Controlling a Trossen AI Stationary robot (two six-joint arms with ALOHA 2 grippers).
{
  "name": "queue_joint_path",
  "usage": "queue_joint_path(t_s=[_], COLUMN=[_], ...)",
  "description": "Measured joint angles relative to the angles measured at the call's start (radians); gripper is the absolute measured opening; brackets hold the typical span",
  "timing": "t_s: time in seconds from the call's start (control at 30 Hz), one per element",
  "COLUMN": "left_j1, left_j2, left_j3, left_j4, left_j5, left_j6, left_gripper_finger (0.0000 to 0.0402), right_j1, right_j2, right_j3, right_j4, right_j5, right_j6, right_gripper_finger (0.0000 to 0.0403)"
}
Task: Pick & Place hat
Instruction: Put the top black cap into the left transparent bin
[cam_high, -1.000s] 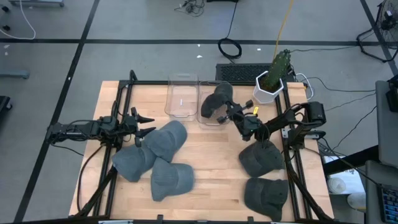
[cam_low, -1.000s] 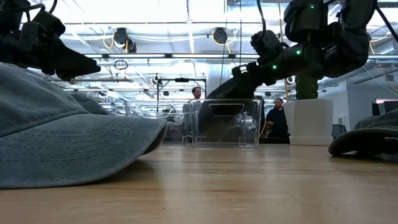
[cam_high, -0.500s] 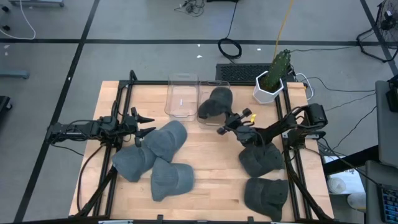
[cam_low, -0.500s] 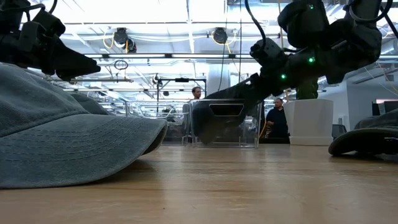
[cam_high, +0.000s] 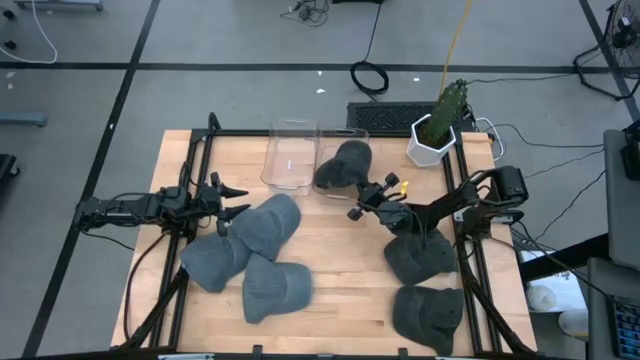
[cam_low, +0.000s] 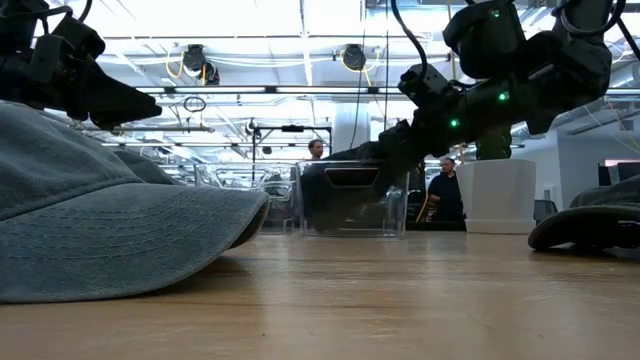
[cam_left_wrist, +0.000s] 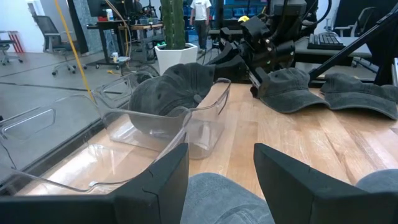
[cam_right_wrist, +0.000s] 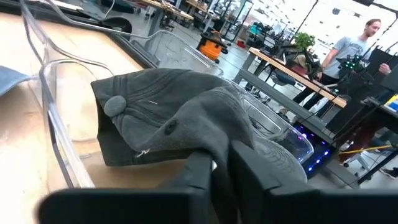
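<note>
A dark grey hat (cam_high: 343, 163) lies inside the right one of two clear bins (cam_high: 352, 135) at the table's far middle, crown up in the right wrist view (cam_right_wrist: 155, 118). My right gripper (cam_high: 358, 197) reaches over the bin's near wall and is starting to open on the hat; it also shows in the low view (cam_low: 392, 152) and in its own wrist view (cam_right_wrist: 214, 167). My left gripper (cam_high: 235, 200) waits open at the left side, and its wide-apart fingers (cam_left_wrist: 155, 180) show in the left wrist view. My right gripper has a raised fold of the hat's cloth (cam_right_wrist: 214, 134) between its two fingers, at the hat's side nearest the arm. The fingers come nearly level from the table's near right. The rest of the hat rests on the bin's floor.
Three lighter grey hats (cam_high: 262, 225) lie in a heap at the near left, and two dark ones (cam_high: 420, 255) at the near right. The other clear bin (cam_high: 290, 158) stands left of the first. A white pot with a cactus (cam_high: 432, 140) sits at the far right.
My right gripper has moved down and toward the table's near side, tipping closer to level. The hat has sunk into the bin. Both bins have slid a little toward the left.
</note>
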Motion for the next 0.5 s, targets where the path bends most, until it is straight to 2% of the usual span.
queue_joint_path(t_s=[0.13,0.27,0.4,0.5], left_j1=[0.0,0.0,0.0,0.0], left_j2=[0.0,0.0,0.0,0.0], left_j3=[0.0,0.0,0.0,0.0], left_j4=[0.0,0.0,0.0,0.0], left_j5=[0.0,0.0,0.0,0.0], left_j6=[0.0,0.0,0.0,0.0], left_gripper_finger=[0.0191,0.0191,0.0191,0.0191], right_j1=[0.011,0.02,0.022,0.016], right_j2=[-0.047,-0.129,-0.232,-0.315], right_j3=[-0.001,-0.001,-0.001,-0.001], right_j4=[-0.02,-0.131,-0.304,-0.464], right_j5=[0.0,0.0,-0.012,-0.091], right_j6=[-0.001,0.042,0.151,0.278], right_gripper_finger=[0.0119,0.0179,0.0218,0.0237])
